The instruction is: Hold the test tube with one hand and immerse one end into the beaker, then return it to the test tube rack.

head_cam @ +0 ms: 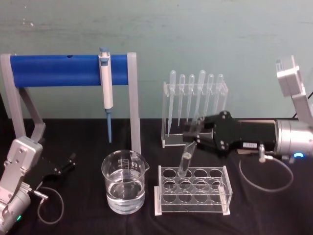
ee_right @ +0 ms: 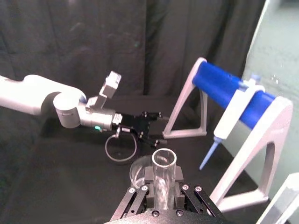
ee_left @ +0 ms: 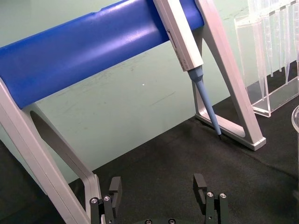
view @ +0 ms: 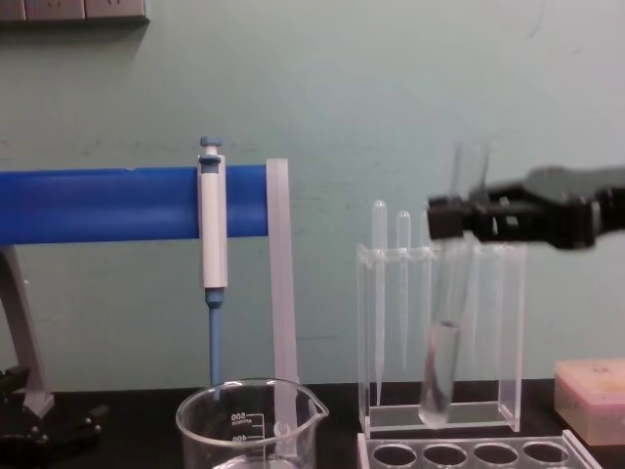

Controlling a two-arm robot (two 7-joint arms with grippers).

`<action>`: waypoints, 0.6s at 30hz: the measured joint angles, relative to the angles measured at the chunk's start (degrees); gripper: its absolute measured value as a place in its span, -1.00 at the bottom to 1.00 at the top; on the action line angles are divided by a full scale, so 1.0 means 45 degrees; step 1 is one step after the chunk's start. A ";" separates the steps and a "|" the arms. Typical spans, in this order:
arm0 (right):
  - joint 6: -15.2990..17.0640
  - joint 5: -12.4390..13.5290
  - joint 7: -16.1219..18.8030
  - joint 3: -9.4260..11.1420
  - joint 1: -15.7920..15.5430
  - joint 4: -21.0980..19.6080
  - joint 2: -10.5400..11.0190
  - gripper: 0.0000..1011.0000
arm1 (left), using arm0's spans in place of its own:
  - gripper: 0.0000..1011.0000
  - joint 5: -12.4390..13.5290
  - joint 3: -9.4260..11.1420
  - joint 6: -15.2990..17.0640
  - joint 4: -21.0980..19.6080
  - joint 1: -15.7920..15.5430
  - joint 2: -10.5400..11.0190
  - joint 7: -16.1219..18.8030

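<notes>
Right black gripper (head_cam: 191, 138) clamped on clear round-bottomed glass test tube (head_cam: 186, 161), tilted, apparently above clear plastic rack (head_cam: 226, 193); left gripper (head_cam: 67, 164) open, parked left on bench (head_cam: 274, 208).

Soft, even light covers the pale green wall (head_cam: 220, 29); the black tablecloth (head_cam: 274, 205) swallows nearly all shadow; small white glints ring the rim of the wide clear glass beaker (head_cam: 140, 172); a pale sheen runs along the blue cylindrical bar (ee_left: 93, 51).
</notes>
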 joint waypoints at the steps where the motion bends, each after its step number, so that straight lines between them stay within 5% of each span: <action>1: 0.0056 0.0002 -0.0007 -0.0027 0.0101 -0.0045 -0.0011 -0.55 | 0.98 0.0000 0.0000 0.0000 0.0000 -0.0001 0.0000 0.0000; 18: 0.0357 0.0065 0.0274 -0.1052 0.2146 0.0797 -0.1365 -0.55 | 0.98 0.0000 0.0000 0.0000 0.0000 0.0000 0.0000 0.0000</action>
